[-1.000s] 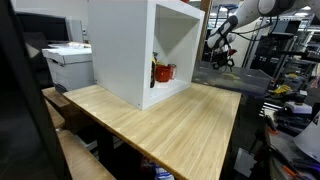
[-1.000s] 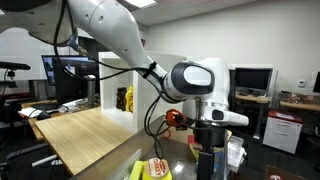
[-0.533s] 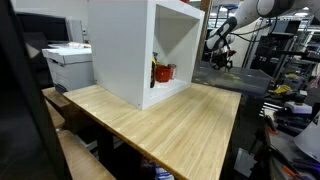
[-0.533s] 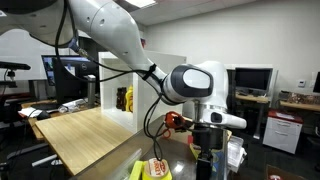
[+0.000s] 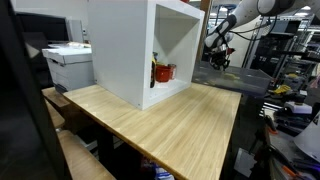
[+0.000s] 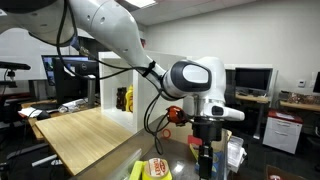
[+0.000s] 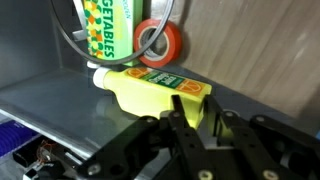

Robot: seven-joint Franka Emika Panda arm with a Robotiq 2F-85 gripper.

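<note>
In the wrist view a yellow squeeze bottle [image 7: 150, 88] with a green and orange label lies on its side in a grey bin [image 7: 60, 100]. My gripper [image 7: 194, 103] hangs over the bottle's flat base end. Its two black fingers stand close together, one finger [image 7: 177, 101] in front of the yellow body, the other just past the base edge. Whether they touch the bottle I cannot tell. A red tape roll [image 7: 160, 42] and a green "vegetables" container [image 7: 105, 30] stand right behind it. In an exterior view the gripper [image 6: 205, 150] points down at a tilt beside the table.
A wooden table [image 5: 170, 120] carries a large white open box [image 5: 130, 50] with red items [image 5: 163, 72] inside. In an exterior view my arm [image 5: 222, 40] is far beyond the table's end. A yellow packet [image 6: 155, 168] lies low near the camera. Desks and monitors surround the area.
The wrist has turned slightly and the gripper has sunk a little beside the table. Its fingers have drawn closer together.
</note>
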